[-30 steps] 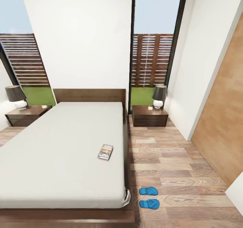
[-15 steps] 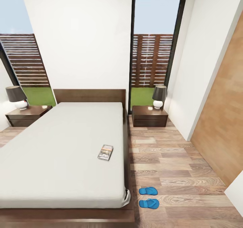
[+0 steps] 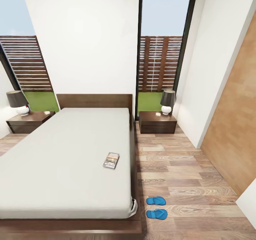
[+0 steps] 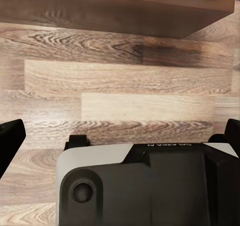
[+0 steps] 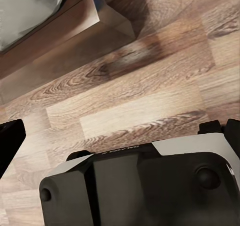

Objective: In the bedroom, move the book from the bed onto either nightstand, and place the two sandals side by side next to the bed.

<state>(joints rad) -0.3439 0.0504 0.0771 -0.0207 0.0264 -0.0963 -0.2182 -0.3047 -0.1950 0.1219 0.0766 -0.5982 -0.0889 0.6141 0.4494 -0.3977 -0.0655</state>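
The book (image 3: 111, 160) lies flat on the pale mattress of the bed (image 3: 64, 154), near its right edge. Two blue sandals (image 3: 156, 200) (image 3: 157, 214) lie close together on the plank floor by the bed's near right corner. A dark nightstand (image 3: 157, 123) stands to the right of the headboard and another nightstand (image 3: 26, 122) to its left. My left gripper (image 4: 122, 131) hangs open over bare floor near a dark wooden edge (image 4: 115, 10). My right gripper (image 5: 121, 133) is open too, above the floor beside the bed frame's corner (image 5: 75, 35).
Each nightstand carries a lamp (image 3: 167, 101) (image 3: 17, 102) and a small white object. Tall dark-framed windows flank the headboard wall. A wood-panelled wall (image 3: 234, 126) bounds the right side, with a white corner (image 3: 249, 201) low at the right. A wide strip of floor runs between bed and wall.
The head view has crept very slightly; nothing in the room has moved.
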